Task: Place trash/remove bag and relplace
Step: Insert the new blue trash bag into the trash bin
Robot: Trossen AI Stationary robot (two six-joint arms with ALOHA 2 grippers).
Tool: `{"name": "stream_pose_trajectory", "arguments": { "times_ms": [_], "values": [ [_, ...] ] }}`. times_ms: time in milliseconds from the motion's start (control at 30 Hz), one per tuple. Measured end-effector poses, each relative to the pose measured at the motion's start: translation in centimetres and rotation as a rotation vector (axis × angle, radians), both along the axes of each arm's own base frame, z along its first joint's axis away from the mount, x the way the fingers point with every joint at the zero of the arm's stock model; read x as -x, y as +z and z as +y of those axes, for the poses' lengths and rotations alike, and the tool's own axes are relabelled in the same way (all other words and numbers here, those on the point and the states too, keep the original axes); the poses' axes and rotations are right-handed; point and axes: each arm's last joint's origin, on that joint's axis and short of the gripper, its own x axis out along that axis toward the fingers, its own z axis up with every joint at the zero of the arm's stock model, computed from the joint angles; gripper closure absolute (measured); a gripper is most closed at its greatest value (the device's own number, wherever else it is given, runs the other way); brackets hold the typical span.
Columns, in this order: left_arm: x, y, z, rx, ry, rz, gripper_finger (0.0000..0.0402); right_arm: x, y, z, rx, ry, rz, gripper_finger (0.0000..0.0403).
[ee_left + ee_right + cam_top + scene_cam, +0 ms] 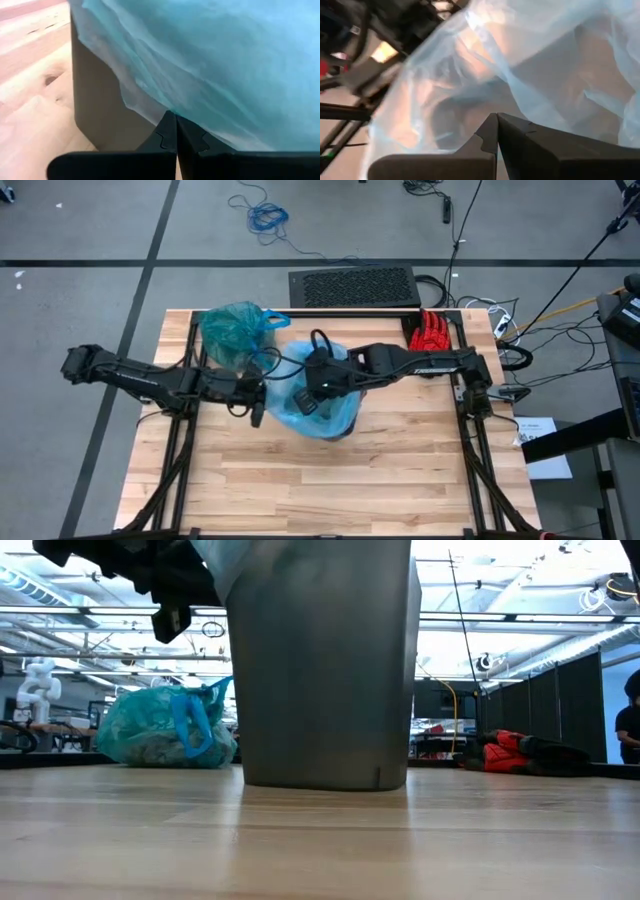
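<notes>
Bin [325,670] stands mid-bench [400,470], lined with a pale sky-blue bag [335,415] draped over its rim. Left claw [176,131], fingers together, pinches the liner's edge at the bin's left side; right claw [497,131], fingers together, is over the bin's mouth against the liner. Teal-green bag [232,330] with blue handles lies behind the bin to its left, red glove [432,332] behind to its right.

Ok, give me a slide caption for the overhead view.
Both grippers, left and right, work the sky-blue liner over the bin; the filled teal bag sits aside.
</notes>
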Motion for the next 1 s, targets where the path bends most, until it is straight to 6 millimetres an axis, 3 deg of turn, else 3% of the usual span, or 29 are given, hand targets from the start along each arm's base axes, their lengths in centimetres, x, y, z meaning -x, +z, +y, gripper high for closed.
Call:
{"name": "stream_pose_trajectory", "arguments": {
  "times_ms": [133,333,667,800,1000],
  "values": [
    [-0.2,-0.1,0.2,0.0,0.013,0.0,0.0402,0.6,0.8,-0.1,0.002,-0.001,-0.016,0.0403],
    [-0.3,0.1,0.3,0.003,0.018,-0.022,0.0402,1.5,0.0,-0.4,-0.041,-0.036,0.104,0.0403],
    [-0.3,0.1,0.3,0.004,0.018,-0.022,0.0402,3.2,5.6,-0.3,-0.05,0.012,-0.232,0.0403],
    [-0.3,0.1,0.3,0.004,0.018,-0.022,0.0402,4.8,7.5,-0.5,-0.009,0.008,-0.299,0.0403],
    [-0.3,0.1,0.3,0.004,0.018,-0.02,0.0402,6.4,6.5,-0.9,0.017,-0.055,-0.129,0.0403]
  ]
}}
